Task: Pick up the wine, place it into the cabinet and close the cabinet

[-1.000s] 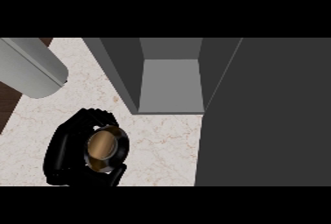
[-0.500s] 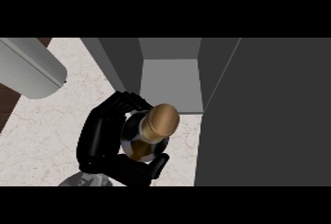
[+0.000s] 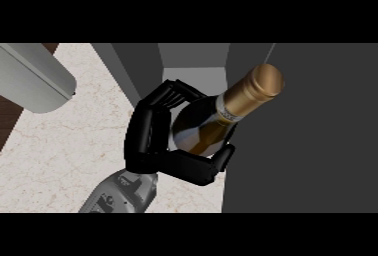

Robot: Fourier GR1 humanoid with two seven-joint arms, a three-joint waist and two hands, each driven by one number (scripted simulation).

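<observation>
Wine point(image 3: 221, 117) in hand point(image 3: 151, 137) near cabinet point(image 3: 134, 67) edge

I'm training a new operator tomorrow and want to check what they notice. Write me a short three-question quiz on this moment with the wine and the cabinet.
1. True or false: the hand has its fingers and thumb curled round the wine bottle.
2. How does the bottle sit? A) Upright, cap straight toward the camera. B) Tilted, its gold-capped neck toward the view's upper right. C) Neck pointing to the view's left.
3. In one word: is the cabinet open or closed?

Key: 1 true. 2 B. 3 open; its pale inside shows behind the hand.
</observation>
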